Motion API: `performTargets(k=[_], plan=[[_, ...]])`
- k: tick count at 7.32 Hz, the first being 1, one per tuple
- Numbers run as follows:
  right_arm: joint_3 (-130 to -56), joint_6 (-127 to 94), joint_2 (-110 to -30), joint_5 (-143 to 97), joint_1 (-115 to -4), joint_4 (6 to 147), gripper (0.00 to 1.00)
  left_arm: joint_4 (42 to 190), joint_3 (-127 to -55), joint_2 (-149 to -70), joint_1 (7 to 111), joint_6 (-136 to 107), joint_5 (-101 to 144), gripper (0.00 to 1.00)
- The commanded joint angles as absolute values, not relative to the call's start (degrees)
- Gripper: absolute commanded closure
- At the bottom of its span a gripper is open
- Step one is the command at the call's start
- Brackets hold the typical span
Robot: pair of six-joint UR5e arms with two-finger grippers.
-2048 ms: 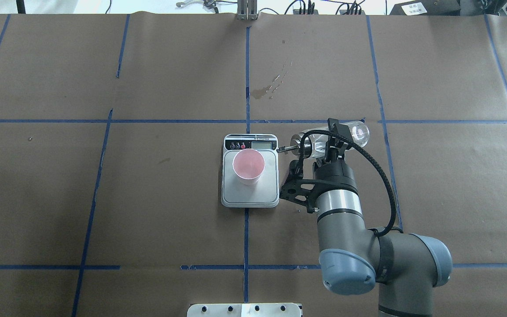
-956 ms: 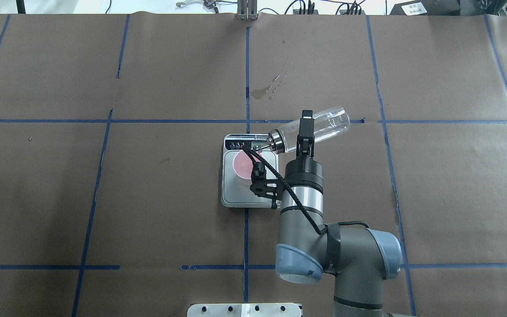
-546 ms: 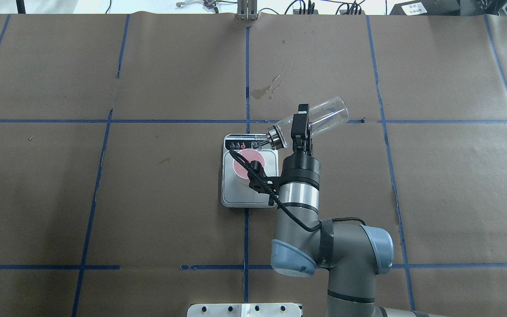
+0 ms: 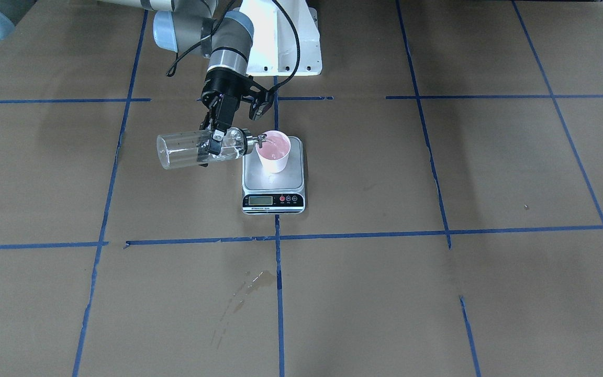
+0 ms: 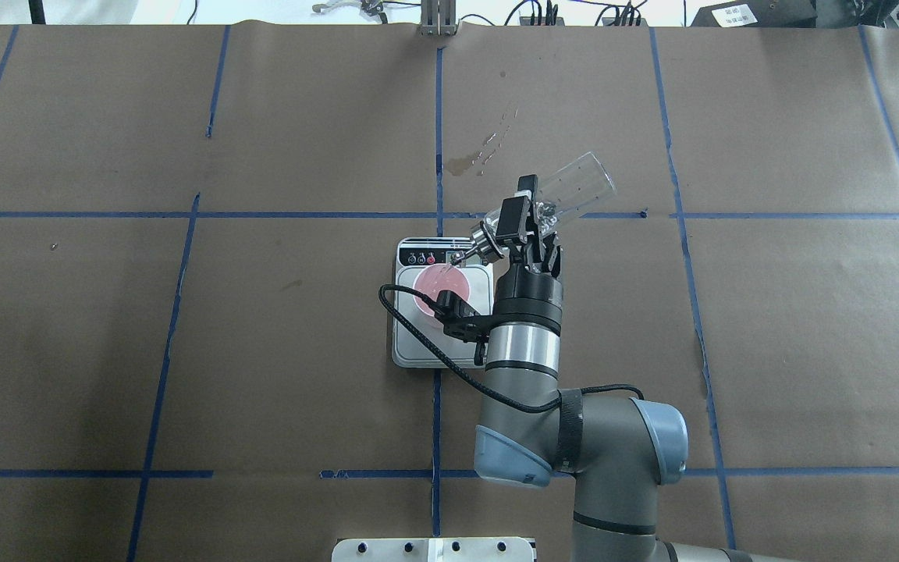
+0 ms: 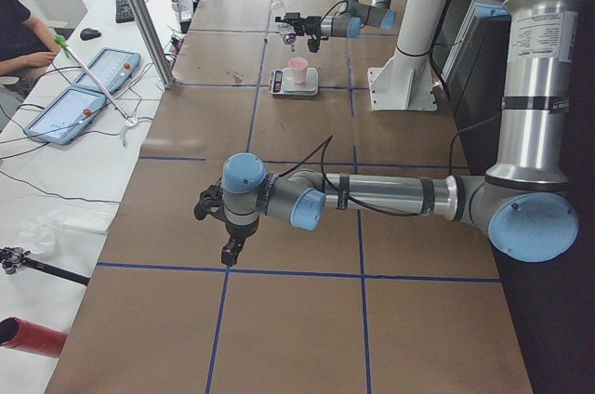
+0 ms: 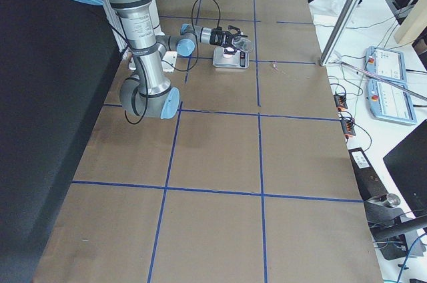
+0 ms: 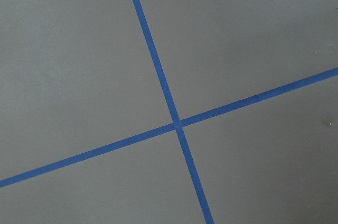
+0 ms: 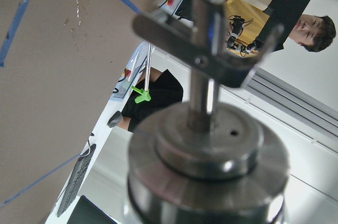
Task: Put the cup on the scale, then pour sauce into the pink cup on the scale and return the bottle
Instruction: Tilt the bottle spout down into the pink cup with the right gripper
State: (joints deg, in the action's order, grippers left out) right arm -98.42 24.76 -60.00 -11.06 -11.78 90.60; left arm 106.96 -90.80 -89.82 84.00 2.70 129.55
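The pink-inside paper cup [image 5: 428, 281] [image 4: 274, 154] stands upright on the steel scale [image 5: 417, 343] [image 4: 259, 181]. My right gripper [image 5: 524, 220] [image 4: 215, 142] is shut on the clear glass bottle [image 5: 576, 186] [image 4: 183, 150] near its metal collar. The bottle is tilted, base raised, with its spout [image 5: 461, 256] [image 4: 261, 139] at the cup's rim on the side toward the scale's display. The right wrist view shows the collar and spout [image 9: 206, 145] close up. My left gripper [image 6: 228, 245] hangs over bare paper far from the scale; I cannot tell if it is open or shut.
Brown paper with blue tape lines covers the table. A dried stain [image 5: 467, 162] [image 4: 252, 281] lies beyond the scale. The robot's white base plate [image 4: 280, 47] is behind the scale. An operator [image 6: 19, 36] and tablets [image 6: 70, 106] are off the table's far side.
My right arm has moved left toward the scale with the bottle. The bottle has tilted further, base up, and its spout has come from beside the scale to the cup's rim.
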Motion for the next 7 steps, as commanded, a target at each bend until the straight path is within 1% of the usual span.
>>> performTargets(k=[1,4,7], plan=[[-98.44,25.40,-59.94,-10.90,-11.78,90.61,1.00,106.96,-90.79,-89.82,83.94,2.64,129.55,0.00],[-98.52,24.27,-60.90,-11.42,-11.78,88.78,1.00,106.96,-91.40,-89.82,83.94,1.68,129.55,0.00],[-98.18,23.12,-62.57,-13.62,-11.69,80.18,1.00,106.96,-91.84,-89.91,84.02,1.41,129.55,0.00]])
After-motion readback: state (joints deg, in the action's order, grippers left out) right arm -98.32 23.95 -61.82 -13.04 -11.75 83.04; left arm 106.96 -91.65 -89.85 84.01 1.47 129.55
